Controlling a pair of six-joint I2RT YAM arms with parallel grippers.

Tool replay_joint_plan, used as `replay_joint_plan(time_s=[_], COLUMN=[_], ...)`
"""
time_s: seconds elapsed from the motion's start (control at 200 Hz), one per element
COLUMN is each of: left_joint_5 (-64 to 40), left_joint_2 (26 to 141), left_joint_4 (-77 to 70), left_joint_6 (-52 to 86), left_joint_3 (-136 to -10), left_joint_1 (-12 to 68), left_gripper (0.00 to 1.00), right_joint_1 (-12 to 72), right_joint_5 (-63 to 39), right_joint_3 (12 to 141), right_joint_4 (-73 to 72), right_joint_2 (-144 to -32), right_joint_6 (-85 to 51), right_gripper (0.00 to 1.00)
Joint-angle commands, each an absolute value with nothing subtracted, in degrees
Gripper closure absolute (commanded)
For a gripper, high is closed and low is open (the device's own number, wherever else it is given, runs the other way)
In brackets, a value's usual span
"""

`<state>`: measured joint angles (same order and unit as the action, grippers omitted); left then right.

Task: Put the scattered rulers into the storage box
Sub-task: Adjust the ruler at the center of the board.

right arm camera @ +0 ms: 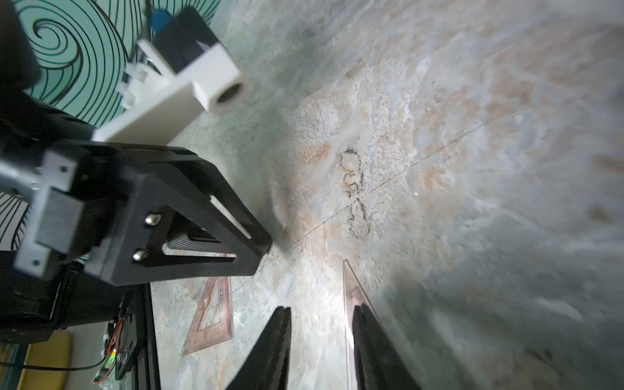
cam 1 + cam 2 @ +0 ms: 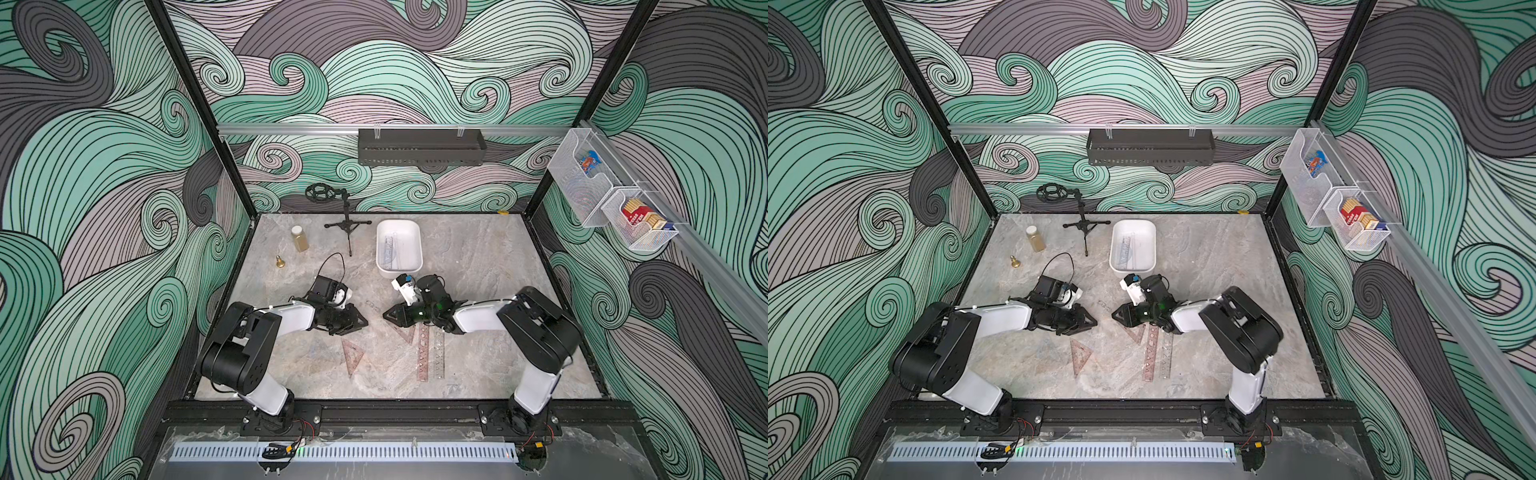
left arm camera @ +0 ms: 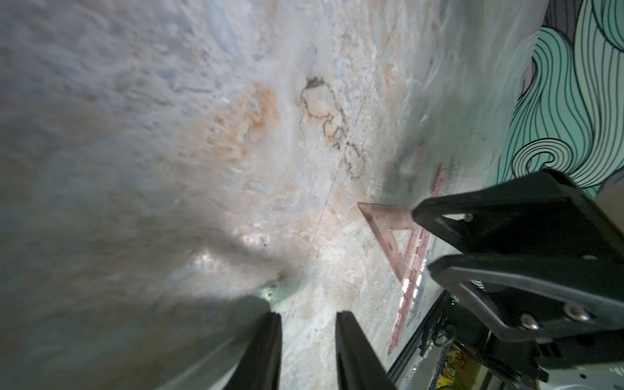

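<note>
Hovering empty with jaws slightly apart, the left gripper and right gripper face a job barely begun: clear rulers lie in the storage box, but two pink set squares and two long rulers lie loose on the table.

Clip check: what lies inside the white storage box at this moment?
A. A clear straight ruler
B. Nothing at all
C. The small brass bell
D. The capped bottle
A: in a top view a clear straight ruler lies inside the storage box, while the brass bell and the bottle stand outside it.
</note>
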<state>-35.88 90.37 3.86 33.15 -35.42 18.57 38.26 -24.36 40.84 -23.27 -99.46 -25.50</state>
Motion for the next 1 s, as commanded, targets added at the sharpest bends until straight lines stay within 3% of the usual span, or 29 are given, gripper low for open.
replay_joint_plan(time_s=[0.0, 0.13, 0.315, 0.79, 0.996], left_joint_5=[-33.7, -33.9, -34.5, -32.6, -31.8], left_joint_2=[90.2, 89.8, 90.5, 90.4, 90.4], left_joint_4=[7.9, 7.7, 7.9, 8.9, 9.1], left_joint_6=[32.4, 32.0, 31.4, 31.4, 31.2], left_joint_3=[-35.8, -36.9, -37.9, -37.6, -38.5], left_joint_1=[18.0, 17.8, 17.8, 17.6, 16.9], left_gripper=[0.58, 0.49, 0.41, 0.38, 0.34], right_joint_1=[38.1, 37.9, 37.9, 37.5, 36.1], right_joint_5=[-19.7, -16.8, -16.4, -19.1, -21.0], right_joint_3=[34.8, 27.1, 23.9, 26.9, 28.7], right_joint_4=[-18.0, -17.6, -20.1, -26.6, -29.4], right_joint_2=[-90.1, -83.3, -84.4, -94.4, -92.1], right_joint_6=[-25.7, -27.7, -28.8, -28.0, -28.0], right_gripper=[0.64, 0.63, 0.62, 0.61, 0.67])
